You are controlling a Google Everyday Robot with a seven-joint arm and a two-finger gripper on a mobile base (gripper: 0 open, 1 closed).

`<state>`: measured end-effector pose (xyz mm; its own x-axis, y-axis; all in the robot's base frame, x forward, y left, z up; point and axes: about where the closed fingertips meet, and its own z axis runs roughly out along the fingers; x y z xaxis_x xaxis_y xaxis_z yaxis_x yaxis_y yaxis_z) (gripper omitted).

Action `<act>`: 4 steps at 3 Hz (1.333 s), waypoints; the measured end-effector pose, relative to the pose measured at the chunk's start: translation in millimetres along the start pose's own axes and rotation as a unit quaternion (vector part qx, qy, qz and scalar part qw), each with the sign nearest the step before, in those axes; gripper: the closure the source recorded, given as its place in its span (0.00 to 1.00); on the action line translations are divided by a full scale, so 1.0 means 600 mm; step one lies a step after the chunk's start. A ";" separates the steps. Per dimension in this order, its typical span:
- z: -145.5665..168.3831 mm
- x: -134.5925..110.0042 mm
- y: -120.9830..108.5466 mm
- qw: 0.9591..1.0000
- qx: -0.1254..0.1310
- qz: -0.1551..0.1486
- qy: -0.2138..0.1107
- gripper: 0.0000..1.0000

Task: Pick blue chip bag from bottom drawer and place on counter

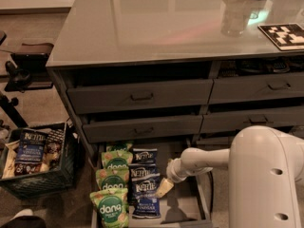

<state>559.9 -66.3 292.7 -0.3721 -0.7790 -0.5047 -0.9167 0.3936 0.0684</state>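
The bottom drawer (185, 208) is pulled open at the foot of the cabinet. In it lie three navy blue chip bags in a column: one at the back (144, 156), one in the middle (142, 172) and one at the front (146, 194). Green dang bags (113, 180) lie in a column to their left. My gripper (165, 187) hangs low in the drawer, at the right edge of the front blue bag, on the end of the white arm (209, 159) that reaches in from the right. The glossy grey counter (156, 23) lies above.
A black wire crate (40, 175) with more Kettle bags stands on the floor at the left. The two upper drawers (140, 96) are slightly open. A clear cup (236, 15) and a black-and-white marker tile (284, 35) sit on the counter's right. A dark stand (21, 70) is at far left.
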 end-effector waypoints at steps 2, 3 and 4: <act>0.041 -0.021 0.006 0.995 -0.031 -0.079 -0.050 0.00; 0.055 -0.029 0.005 0.992 -0.034 -0.108 -0.062 0.00; 0.080 -0.025 -0.004 0.990 -0.046 -0.115 -0.063 0.00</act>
<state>574.6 -32.1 258.8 -0.1363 -0.7735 -0.6190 -0.9866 0.1623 0.0144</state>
